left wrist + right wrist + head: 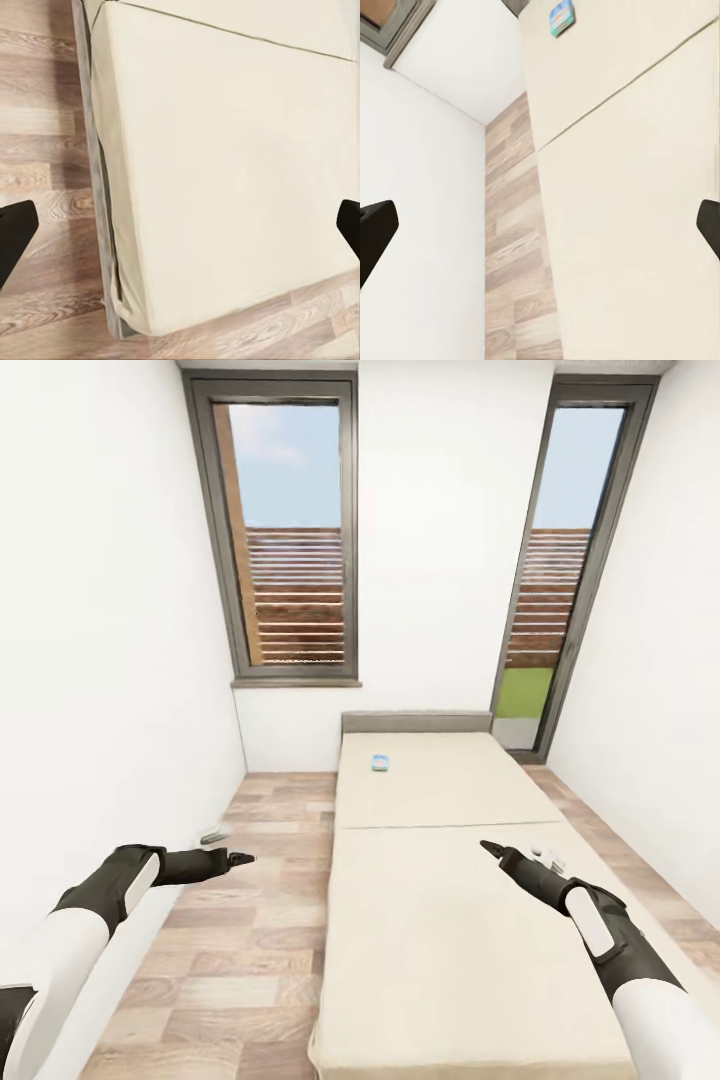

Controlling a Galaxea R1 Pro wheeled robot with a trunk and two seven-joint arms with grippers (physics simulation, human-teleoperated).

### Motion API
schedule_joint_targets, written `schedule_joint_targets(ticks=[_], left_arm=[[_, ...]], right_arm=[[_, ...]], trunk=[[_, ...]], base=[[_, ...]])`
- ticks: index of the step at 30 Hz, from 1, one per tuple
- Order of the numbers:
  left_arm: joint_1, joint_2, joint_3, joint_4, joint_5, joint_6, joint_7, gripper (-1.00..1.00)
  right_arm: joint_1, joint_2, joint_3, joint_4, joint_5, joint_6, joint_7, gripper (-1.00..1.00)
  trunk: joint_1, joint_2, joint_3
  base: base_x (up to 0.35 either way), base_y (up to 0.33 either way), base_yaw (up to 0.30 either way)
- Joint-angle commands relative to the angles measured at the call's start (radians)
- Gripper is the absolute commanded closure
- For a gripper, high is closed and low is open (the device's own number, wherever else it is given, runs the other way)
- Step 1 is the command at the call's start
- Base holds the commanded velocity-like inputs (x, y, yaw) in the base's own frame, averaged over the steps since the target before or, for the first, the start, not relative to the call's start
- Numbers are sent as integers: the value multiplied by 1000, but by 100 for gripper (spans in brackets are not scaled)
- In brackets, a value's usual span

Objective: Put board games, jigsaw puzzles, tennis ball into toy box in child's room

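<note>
Over the wood-plank floor [250, 950] just left of the bed, the left gripper [240, 857] hangs with nothing in it; in the left wrist view its two dark fingertips [15, 232] sit at opposite edges of the picture, spread wide apart, with the mattress corner and floor between them. Above the near half of the bed [440, 920], towards its right side, the right gripper [492, 849] points towards the far wall, and the right wrist view shows its fingertips [375, 229] likewise spread wide and holding nothing. Both black forearms reach forward from white upper arms at the near corners of the head view.

Farther out, a small blue board game [381, 763] lies flat on the beige mattress near the low grey headboard [416, 721], left of the bed's middle line; the right wrist view catches it too [560, 18]. It lies well apart from both grippers. Beyond the headboard, two tall grey-framed windows [285, 530] stand in the white far wall.
</note>
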Motion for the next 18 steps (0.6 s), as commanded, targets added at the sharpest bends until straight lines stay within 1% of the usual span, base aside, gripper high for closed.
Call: schedule_joint_targets(ticks=[1, 6, 18], left_arm=[[0, 0, 2, -1, 5, 8, -1, -100], [1, 1, 2, -1, 5, 8, -2, -100], [1, 2, 2, -1, 5, 8, -2, -100]], right_arm=[[-1, 1, -3, 0, -4, 8, 2, -100], [-1, 1, -3, 0, -4, 8, 2, -100], [-1, 0, -3, 1, -4, 8, 2, -100]], trunk=[[1, -2, -2], [1, -2, -2], [1, -2, -2]], base=[[229, 161, -277], [116, 65, -277], [10, 6, -277]])
